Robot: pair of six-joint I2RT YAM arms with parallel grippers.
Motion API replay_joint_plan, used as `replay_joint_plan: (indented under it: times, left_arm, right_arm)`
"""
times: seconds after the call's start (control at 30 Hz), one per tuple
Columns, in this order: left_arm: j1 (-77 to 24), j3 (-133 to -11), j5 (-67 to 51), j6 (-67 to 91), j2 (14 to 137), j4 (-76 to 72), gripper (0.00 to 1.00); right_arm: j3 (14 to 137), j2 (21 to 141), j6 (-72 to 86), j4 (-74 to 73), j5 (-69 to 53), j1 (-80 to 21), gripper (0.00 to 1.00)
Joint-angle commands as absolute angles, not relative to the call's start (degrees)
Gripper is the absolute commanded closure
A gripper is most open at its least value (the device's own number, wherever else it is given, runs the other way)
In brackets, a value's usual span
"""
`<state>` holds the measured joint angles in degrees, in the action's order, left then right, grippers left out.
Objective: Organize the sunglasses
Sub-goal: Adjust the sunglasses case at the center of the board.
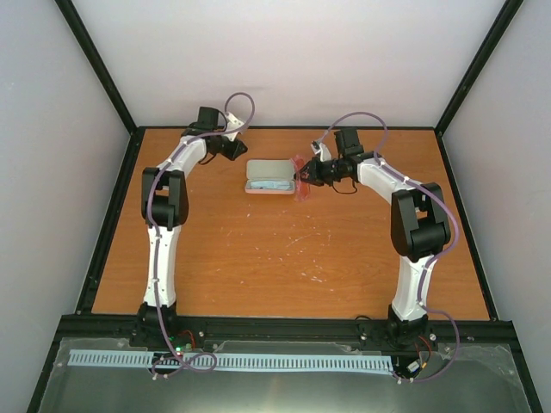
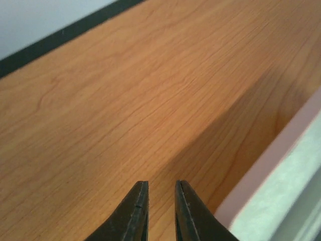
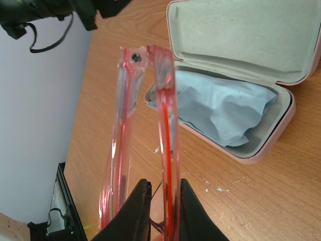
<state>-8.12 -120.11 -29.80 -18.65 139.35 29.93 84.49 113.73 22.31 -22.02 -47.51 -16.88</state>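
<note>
My right gripper (image 3: pixel 165 183) is shut on the sunglasses (image 3: pixel 163 100), holding their translucent red-pink frame edge-up above the table, just right of the open pink case (image 3: pixel 261 145). A crumpled light blue cloth (image 3: pixel 225 105) lies in the case's lower half. From above, the sunglasses (image 1: pixel 300 191) hang at the right gripper (image 1: pixel 304 176) beside the case (image 1: pixel 269 178). My left gripper (image 1: pixel 239 153) hovers low by the case's far left side. Its fingers (image 2: pixel 161 183) stand a narrow gap apart with only bare wood between them, and the case's pink rim (image 2: pixel 266 165) is at the right.
The orange wooden table (image 1: pixel 284 258) is bounded by a black frame (image 1: pixel 284 327) and white walls. Small white scuffs (image 3: pixel 215 187) mark the wood near the case. The left arm's dark wrist and cable (image 3: pixel 50 15) show at the top left of the right wrist view.
</note>
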Motion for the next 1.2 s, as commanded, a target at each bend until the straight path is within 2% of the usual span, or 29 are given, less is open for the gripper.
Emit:
replay_joint_plan:
  times: [0.0, 0.17, 0.77, 0.97, 1.17]
  left_arm:
    - [-8.26, -126.31, -23.30, -23.51, 142.28, 35.03, 0.82]
    - [-8.08, -130.45, -23.26, -25.05, 145.70, 38.65, 0.81]
    - [-8.21, -126.72, -34.88, -25.63, 147.55, 43.45, 0.81]
    - [-8.47, -120.63, -37.97, -23.28, 143.04, 41.72, 0.82]
    - [-10.00, -108.90, -41.03, -20.12, 137.01, 36.48, 0.83]
  right_arm:
    - [84.51, 113.92, 22.54, -19.90, -47.13, -16.64, 0.97]
    - [83.82, 114.25, 22.54, -19.30, -47.10, -16.64, 0.97]
    - [82.51, 116.37, 25.44, -16.82, -46.40, -16.70, 0.97]
    - [82.38, 116.77, 26.56, -17.68, -45.01, -16.63, 0.97]
    - [79.28, 116.33, 29.53, -13.96, -42.54, -16.70, 0.97]
